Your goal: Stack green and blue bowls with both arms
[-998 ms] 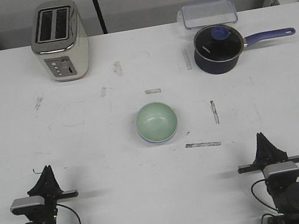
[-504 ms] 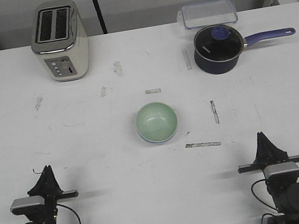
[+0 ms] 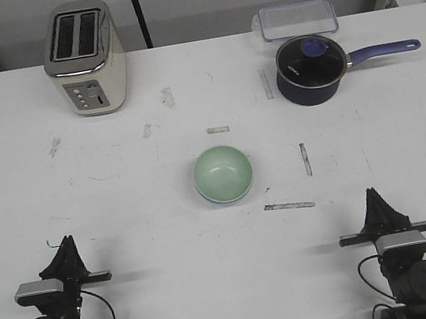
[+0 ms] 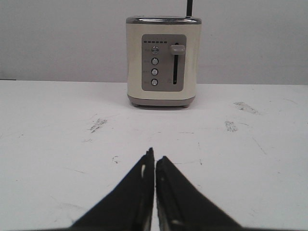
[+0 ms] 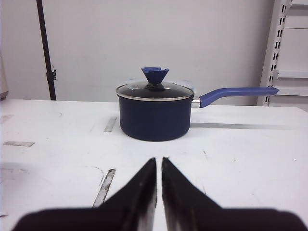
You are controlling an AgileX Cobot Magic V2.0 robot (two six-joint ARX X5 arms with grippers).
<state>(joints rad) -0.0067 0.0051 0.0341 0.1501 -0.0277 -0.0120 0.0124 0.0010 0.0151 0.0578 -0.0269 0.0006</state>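
The pale green bowl point(image 3: 223, 172) sits upright in the middle of the white table. A thin bluish edge point(image 3: 229, 200) shows along its near side; no separate blue bowl is in view. My left gripper point(image 3: 65, 243) rests at the near left of the table, shut and empty, well apart from the bowl. My right gripper point(image 3: 373, 196) rests at the near right, shut and empty. In the left wrist view the gripper point(image 4: 155, 156) is shut with nothing between its fingers. In the right wrist view the gripper point(image 5: 159, 161) is also shut and empty. Neither wrist view shows a bowl.
A cream toaster point(image 3: 85, 58) stands at the far left, also in the left wrist view point(image 4: 163, 62). A dark navy saucepan point(image 3: 311, 69) with glass lid and purple handle stands far right, also in the right wrist view point(image 5: 154, 113). A clear lidded container point(image 3: 298, 20) lies behind it.
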